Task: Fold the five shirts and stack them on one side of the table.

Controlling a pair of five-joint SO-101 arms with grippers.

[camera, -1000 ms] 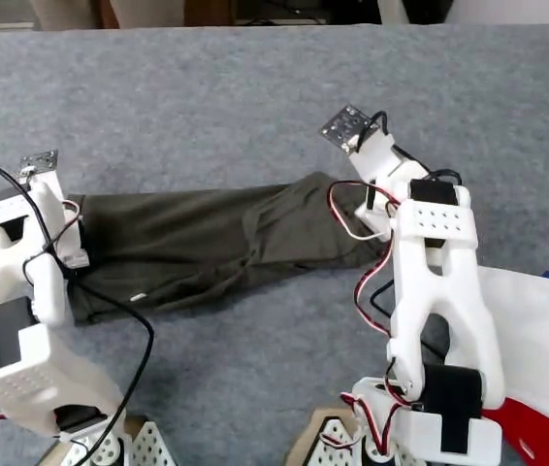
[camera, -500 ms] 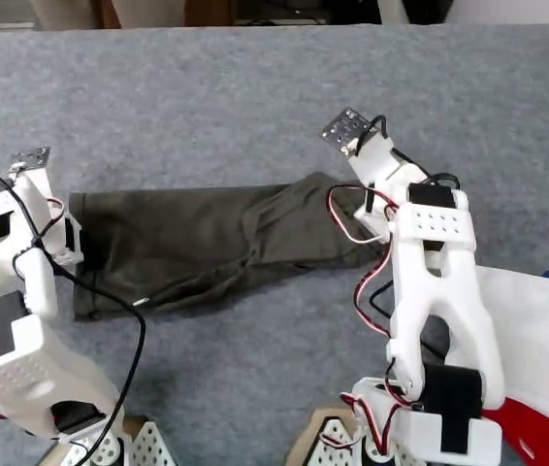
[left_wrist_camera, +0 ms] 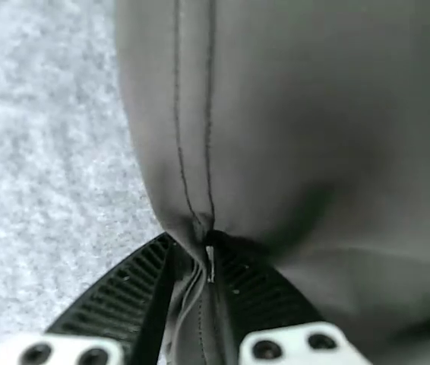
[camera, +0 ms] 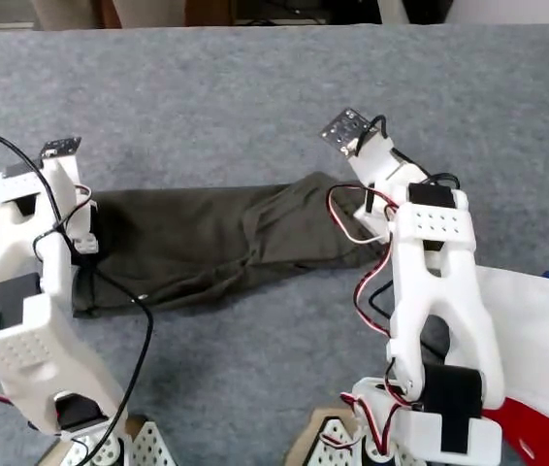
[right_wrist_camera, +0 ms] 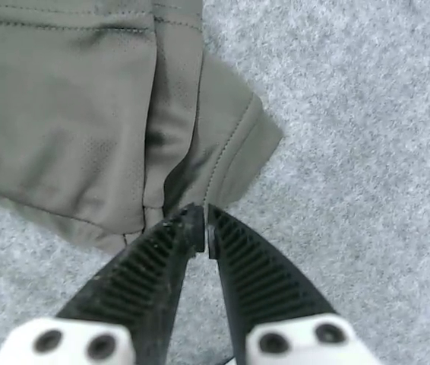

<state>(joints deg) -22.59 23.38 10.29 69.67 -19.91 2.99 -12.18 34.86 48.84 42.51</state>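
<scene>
Olive shirt [camera: 207, 243] lies drawn out in a long band across the middle of your grey desk [camera: 207, 97]. Your left end effector [left_wrist_camera: 209, 258] is clamped on the stitched hem at one end, with that arm bent low over it. Your right end effector [right_wrist_camera: 205, 228] is closed but empty by the opposite edge, that arm extended forward. White cloth [camera: 536, 330] lies by that arm's base.

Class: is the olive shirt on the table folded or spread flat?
Folded: the olive shirt lies as a long narrow band, its layers overlapping at one end.
</scene>
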